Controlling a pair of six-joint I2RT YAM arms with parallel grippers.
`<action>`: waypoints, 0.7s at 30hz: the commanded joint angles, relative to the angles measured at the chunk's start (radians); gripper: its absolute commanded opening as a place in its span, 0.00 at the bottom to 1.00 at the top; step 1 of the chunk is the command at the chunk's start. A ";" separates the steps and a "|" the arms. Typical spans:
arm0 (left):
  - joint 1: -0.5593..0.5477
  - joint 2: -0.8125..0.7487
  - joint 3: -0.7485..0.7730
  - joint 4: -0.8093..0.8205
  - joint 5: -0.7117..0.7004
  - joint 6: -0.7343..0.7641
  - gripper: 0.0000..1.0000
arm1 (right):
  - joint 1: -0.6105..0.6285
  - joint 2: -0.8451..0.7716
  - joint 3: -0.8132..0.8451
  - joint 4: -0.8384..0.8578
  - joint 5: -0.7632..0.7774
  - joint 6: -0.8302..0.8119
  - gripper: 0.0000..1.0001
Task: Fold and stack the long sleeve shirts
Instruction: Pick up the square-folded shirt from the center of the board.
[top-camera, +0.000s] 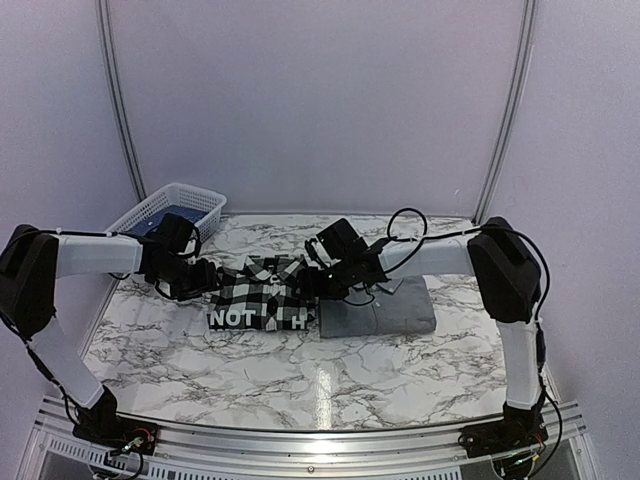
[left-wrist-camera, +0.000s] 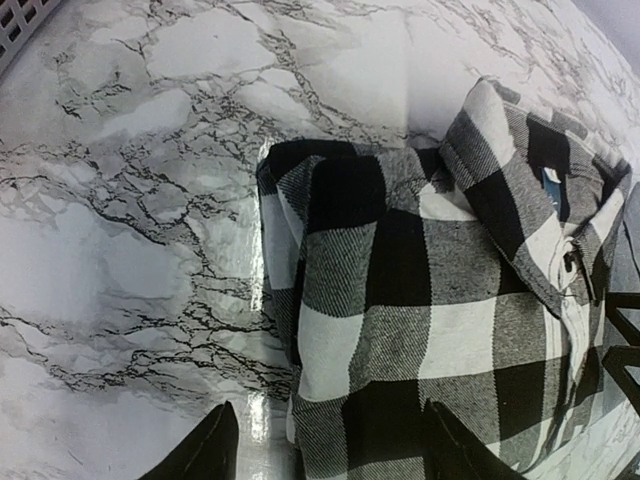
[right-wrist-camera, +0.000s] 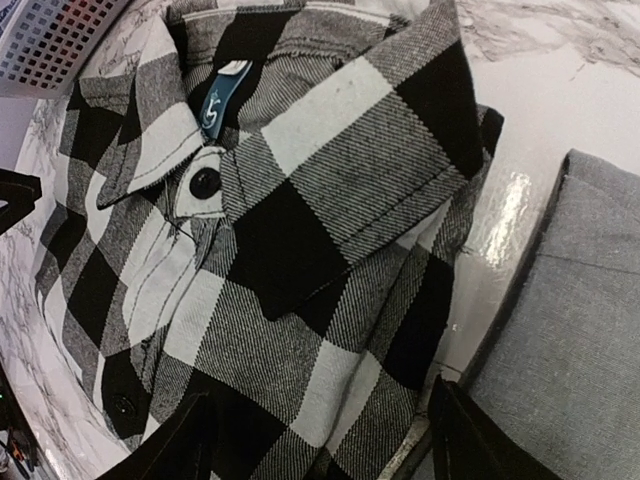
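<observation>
Left hand (left-wrist-camera: 328, 435): fingers spread wide, gripping nothing. It hangs low over the folded left edge of the soft black-and-white large-check long sleeve shirt (left-wrist-camera: 430, 300), with one finger above the glossy marble-patterned surface (left-wrist-camera: 130, 200) and the other above cloth.
Right hand (right-wrist-camera: 320, 415): likewise wide and empty, astride the shirt's opposite edge.
Task's thing: the shirt lies folded into a compact block between the two hands, with its collar and buttoned placket facing up ahead of both.
Risk at the left fingers: several layers stack at that edge. A shallow close would probably take only the top layer, and the fold would peel open on the lift.
Risk at the right fingers: the flat folded grey cloth garment (right-wrist-camera: 570, 320) lies just beside the outer finger, with a thin strip of surface between it and the shirt. Closing there could nip the grey cloth too and drag it.
Risk between the hands: uneven lifting would likely skew the block or let whatever is tucked underneath slip out.
Risk on the surface: it looks slick, so a push may slide the shirt rather than get under it.
Far beyond the left hand: a white plastic lattice basket (top-camera: 130, 218) sits well apart and poses no hazard.
</observation>
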 joint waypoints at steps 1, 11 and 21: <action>0.004 0.047 -0.006 0.010 -0.012 0.001 0.65 | -0.004 0.020 -0.004 0.049 -0.021 0.009 0.70; 0.004 0.134 -0.029 0.099 0.060 -0.053 0.64 | -0.007 0.077 -0.019 0.104 -0.048 0.047 0.71; -0.017 0.180 -0.043 0.155 0.087 -0.108 0.48 | 0.007 0.125 0.012 0.126 -0.062 0.083 0.61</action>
